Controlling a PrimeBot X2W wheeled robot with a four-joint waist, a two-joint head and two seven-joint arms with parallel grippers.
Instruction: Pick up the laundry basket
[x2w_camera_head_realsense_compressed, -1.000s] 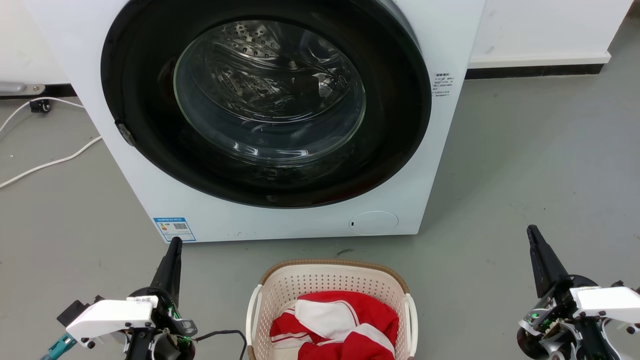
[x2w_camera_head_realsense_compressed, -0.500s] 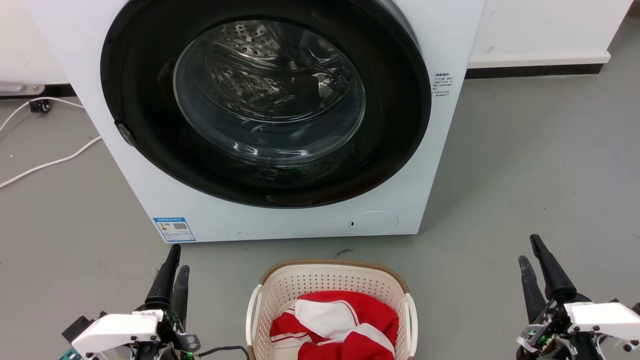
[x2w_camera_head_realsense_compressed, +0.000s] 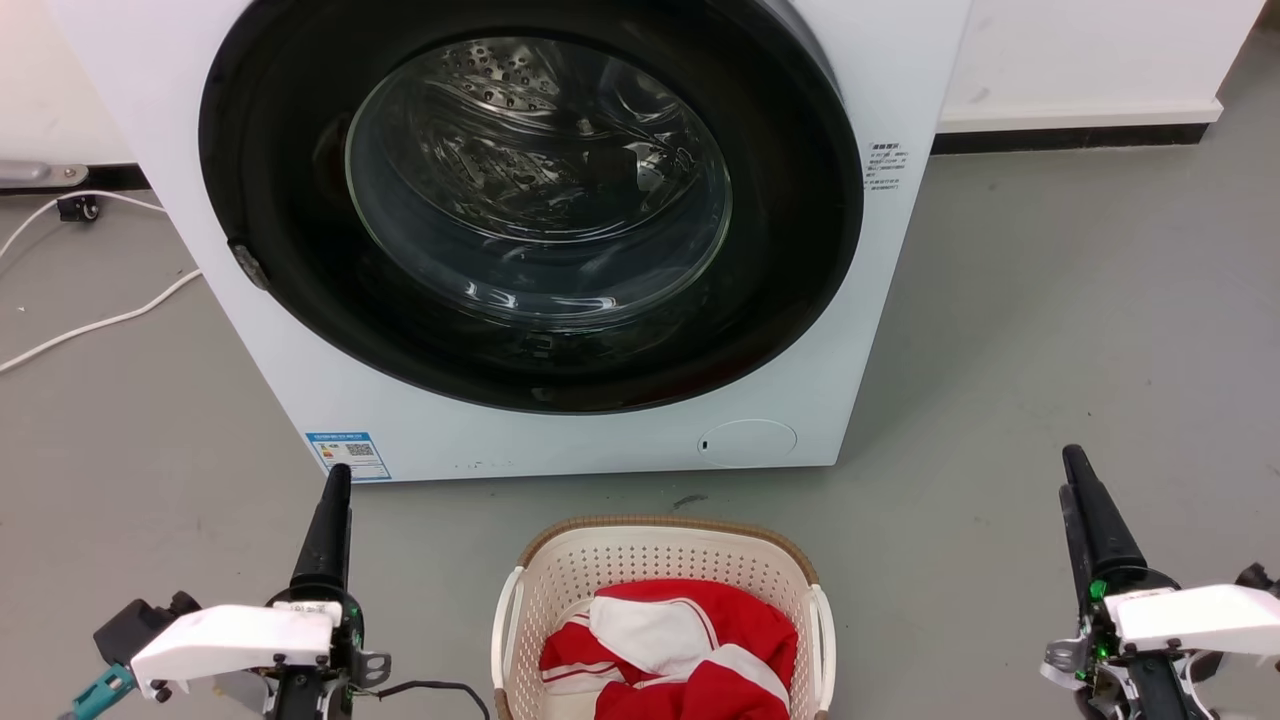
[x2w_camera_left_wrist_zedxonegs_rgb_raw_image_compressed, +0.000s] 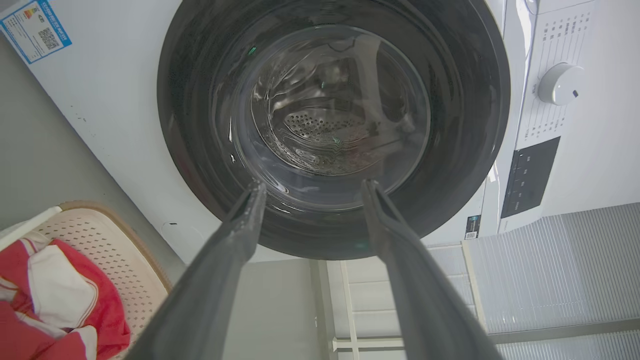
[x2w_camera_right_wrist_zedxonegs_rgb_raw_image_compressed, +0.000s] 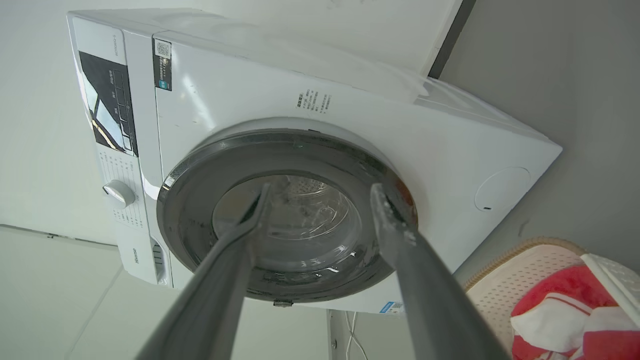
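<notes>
Plastic, stiff and probably light, the laundry basket (x2w_camera_head_realsense_compressed: 650, 557) sits on the floor (x2w_camera_head_realsense_compressed: 1050, 330) just before the washing machine (x2w_camera_head_realsense_compressed: 900, 300), holding red-and-white cloth (x2w_camera_head_realsense_compressed: 690, 650). One basket, two white side handles (x2w_camera_head_realsense_compressed: 503, 625), likely the best holds. The left gripper (x2w_camera_head_realsense_compressed: 336, 482) and right gripper (x2w_camera_head_realsense_compressed: 1073, 468) flank it, fingers apart and empty.

1. On the floor (x2w_camera_head_realsense_compressed: 1050, 330), back against the wall (x2w_camera_head_realsense_compressed: 1080, 50): washing machine (x2w_camera_head_realsense_compressed: 900, 60).
2. Before the machine's front, near but apart from it: laundry basket (x2w_camera_head_realsense_compressed: 650, 560).
3. In the basket: heaped clothes (x2w_camera_head_realsense_compressed: 690, 640).
4. Left of the basket, apart: left gripper (x2w_camera_head_realsense_compressed: 338, 475).
5. Right of the basket, farther off: right gripper (x2w_camera_head_realsense_compressed: 1071, 465).
6. Left of the machine, along the floor: cable (x2w_camera_head_realsense_compressed: 100, 325).
</notes>
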